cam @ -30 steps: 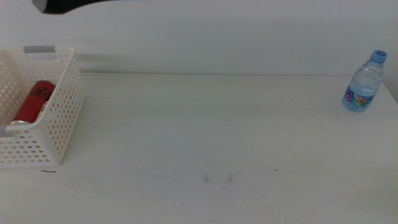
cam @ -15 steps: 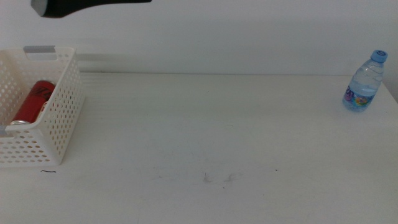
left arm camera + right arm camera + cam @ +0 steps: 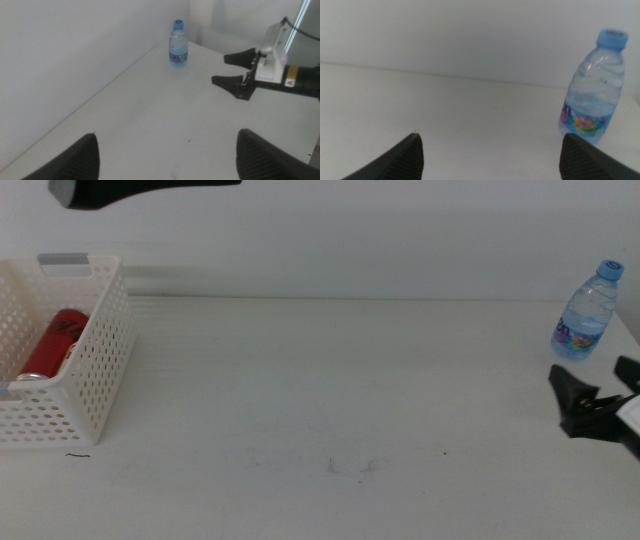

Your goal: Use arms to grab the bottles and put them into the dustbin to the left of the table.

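A small clear water bottle (image 3: 586,312) with a blue cap stands upright at the table's far right back corner. It also shows in the left wrist view (image 3: 178,44) and the right wrist view (image 3: 592,95). My right gripper (image 3: 590,380) reaches in from the right edge, open, just in front of the bottle and apart from it; the left wrist view shows it too (image 3: 220,69). A red can (image 3: 55,345) lies inside the white dustbin (image 3: 100,370) at the left. The left arm (image 3: 100,190) hangs high above the dustbin, and its gripper (image 3: 165,150) is open with nothing in it.
The white table (image 3: 320,400) runs up to a white wall at the back. Faint scuff marks (image 3: 350,466) sit near the front middle. The bottle stands close to the table's right edge.
The right gripper has come into the middle view from the right edge, near the water bottle. The left arm, can and bottle have not moved.
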`<state>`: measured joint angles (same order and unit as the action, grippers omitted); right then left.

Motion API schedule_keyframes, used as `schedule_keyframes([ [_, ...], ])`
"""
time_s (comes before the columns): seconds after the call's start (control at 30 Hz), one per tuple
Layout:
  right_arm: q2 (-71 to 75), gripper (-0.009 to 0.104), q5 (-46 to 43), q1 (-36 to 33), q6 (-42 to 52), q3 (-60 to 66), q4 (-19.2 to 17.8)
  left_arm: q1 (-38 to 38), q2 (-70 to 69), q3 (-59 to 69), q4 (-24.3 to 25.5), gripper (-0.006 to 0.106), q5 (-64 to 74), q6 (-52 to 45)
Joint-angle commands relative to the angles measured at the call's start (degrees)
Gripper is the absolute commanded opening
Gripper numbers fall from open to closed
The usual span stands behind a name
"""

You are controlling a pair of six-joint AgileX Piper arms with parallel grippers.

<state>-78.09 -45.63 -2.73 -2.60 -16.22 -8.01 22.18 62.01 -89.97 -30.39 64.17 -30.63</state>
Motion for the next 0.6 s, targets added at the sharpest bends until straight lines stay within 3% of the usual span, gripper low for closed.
schedule_keyframes([
  [0.0,-6.1,0.081,-6.76,0.41,2.6,-0.82,2.2,0.08,-0.04,0.09,-0.03,0.094,-0.71,0.59],
  [0.2,-17.51,0.081,-8.08,0.41,11.74,-5.74,16.68,0.08,-0.04,0.09,-0.03,0.094,-0.71,0.59],
  [0.4,-23.59,0.081,-8.08,0.41,15.97,-11.13,22.92,0.08,-0.04,0.09,-0.03,0.094,-0.71,0.59],
  [0.57,-28.99,0.081,-8.47,1.03,19.16,-15.79,30.5,0.08,-0.04,0.09,-0.03,0.094,-0.71,0.59],
])
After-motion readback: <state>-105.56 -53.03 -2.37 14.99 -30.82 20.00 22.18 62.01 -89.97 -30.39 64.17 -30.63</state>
